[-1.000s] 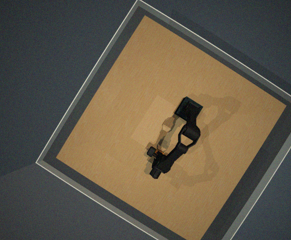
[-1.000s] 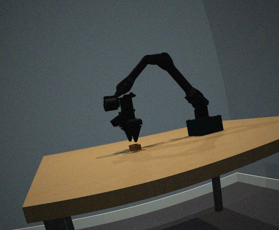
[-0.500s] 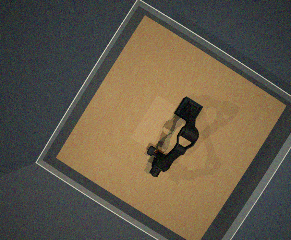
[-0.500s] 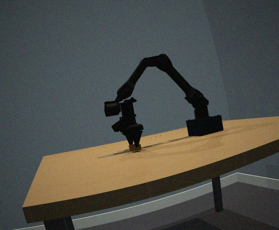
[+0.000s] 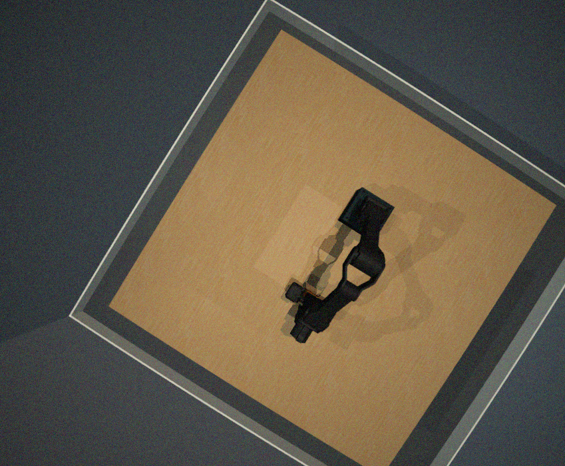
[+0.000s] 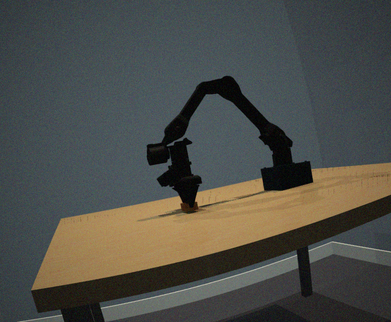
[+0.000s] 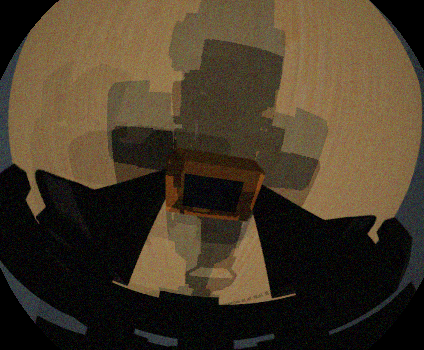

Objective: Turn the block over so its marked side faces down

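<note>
Our fingers (image 6: 189, 196) grip the block (image 5: 313, 295) (image 6: 184, 207) (image 7: 174, 186) on the desk (image 5: 207, 190) (image 6: 119, 249) (image 7: 359, 125), dark marked side (image 7: 213, 194) up; we have the whole turnover left.

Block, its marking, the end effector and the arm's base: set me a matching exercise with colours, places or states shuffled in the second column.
1. Block's outer sides
2. Marked patch
3. End effector
4. Arm's base

A. pointing down, fingers on either side of the block
B. box-shaped, standing on the table
C. orange
D. dark, facing up

Pairs: 1-C, 2-D, 3-A, 4-B
</note>
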